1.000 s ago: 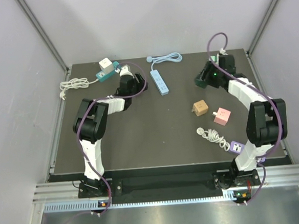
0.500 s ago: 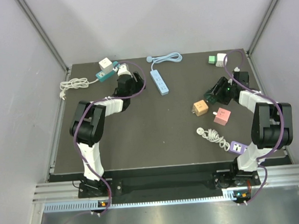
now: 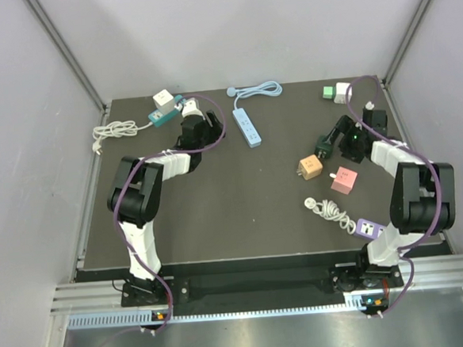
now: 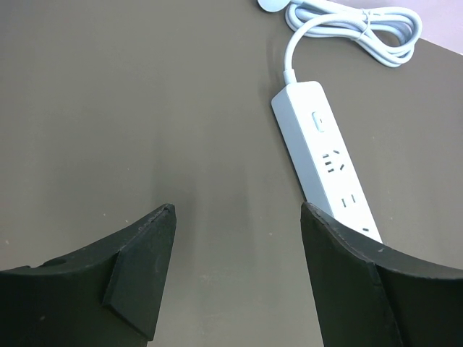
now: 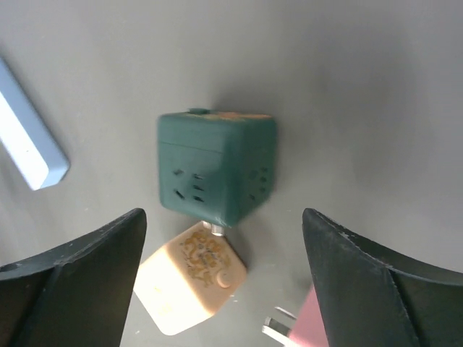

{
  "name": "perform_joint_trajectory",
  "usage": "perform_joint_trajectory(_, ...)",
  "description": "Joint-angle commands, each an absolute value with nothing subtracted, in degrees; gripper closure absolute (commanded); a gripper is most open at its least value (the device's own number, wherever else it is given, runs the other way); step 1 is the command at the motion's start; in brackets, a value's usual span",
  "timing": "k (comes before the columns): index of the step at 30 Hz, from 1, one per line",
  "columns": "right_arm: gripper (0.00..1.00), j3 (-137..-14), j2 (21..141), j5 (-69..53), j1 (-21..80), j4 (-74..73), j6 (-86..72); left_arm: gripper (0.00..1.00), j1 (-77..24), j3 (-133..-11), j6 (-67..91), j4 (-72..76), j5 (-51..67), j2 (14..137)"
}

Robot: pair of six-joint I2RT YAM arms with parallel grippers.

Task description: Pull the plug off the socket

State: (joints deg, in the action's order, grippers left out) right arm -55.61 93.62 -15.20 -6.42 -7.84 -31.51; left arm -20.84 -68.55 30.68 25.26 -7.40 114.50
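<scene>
- The right gripper hangs over the right half of the bench with its jaws released and spread wide. Neither finger touches anything.
- A dark green socket cube sits between those jaws, on the bench and free of them. A small metal prong shows at its lower edge, and nothing is plugged into the faces in view. It looks like a piece set down apart from its mate.
- The cube is just beside an orange cube, with a pink cube a little nearer the arm bases. This part of the bench appears to serve as a place for separated pieces.
- A green-and-white pair sits at the back right corner, well apart from the right gripper. I cannot tell whether its two halves are joined.
- The left gripper also has its jaws apart and holds nothing, with bare bench between the fingers. A pale power strip lies just to one side, with no plug in it.
- In the overhead view a white plug sits against a teal socket at the back left, near the left gripper. This pair looks joined, so it is probably the pull not yet done.
- The left jaws' spread suits closing on one of those two pieces.
</scene>
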Motion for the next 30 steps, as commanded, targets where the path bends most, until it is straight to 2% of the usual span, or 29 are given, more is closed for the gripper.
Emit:
perform_joint_trajectory(1, 0.12, -59.41, 88.0, -8.64, -5.81, -8.52, -28.83, 0.25, -21.0, -68.73, 29.79, 26.72, -8.17, 111.27)
perform_joint_trajectory(5, 0.05, -63.18, 85.08, 1.91, -0.01, -6.18, -25.76, 0.22, -20.83, -69.6, 28.92, 25.41, -8.87, 111.09)
perform_joint_trajectory(6, 0.02, -63.98, 85.25, 4.11, 5.05, -4.41, -25.32, 0.21, -20.66, -70.48, 28.48, 24.01, -9.31, 111.09)
perform_joint_trajectory(8, 0.0, -66.96, 87.97, 5.27, 8.77, 2.59, -24.26, 0.17, -19.26, -75.29, 28.48, 19.36, -9.15, 111.27)
perform_joint_trajectory(11, 0.0, -73.54, 95.69, 4.75, 13.96, 9.12, -25.05, 0.16, -16.71, -83.89, 27.61, 9.34, -8.35, 112.67)
perform_joint_trajectory(15, 0.0, -82.17, 105.02, 1.95, 18.97, 14.12, -25.93, 0.14, -14.51, -93.15, 25.31, -0.69, -14.32, 116.0)
perform_joint_trajectory(18, 0.0, -81.13, 108.36, 0.53, 21.43, 20.11, -25.14, 0.12, -11.96, -98.78, 25.58, -5.18, -15.47, 117.59)
perform_joint_trajectory(22, 0.0, -81.38, 113.1, -2.37, 22.59, 24.78, -26.36, 0.01, -10.46, -106.07, 25.49, -8.96, -22.84, 122.42)
perform_joint_trajectory(27, 0.0, -80.69, 114.08, -4.66, 23.55, 26.72, -25.41, 0.01, -9.58, -117.49, 24.17, -13.35, -24.07, 129.44)
perform_joint_trajectory(30, 0.0, -79.37, 113.47, -4.13, 23.56, 27.33, -24.79, 0.01, -9.32, -123.21, 26.71, -18.62, -30.3, 133.06)
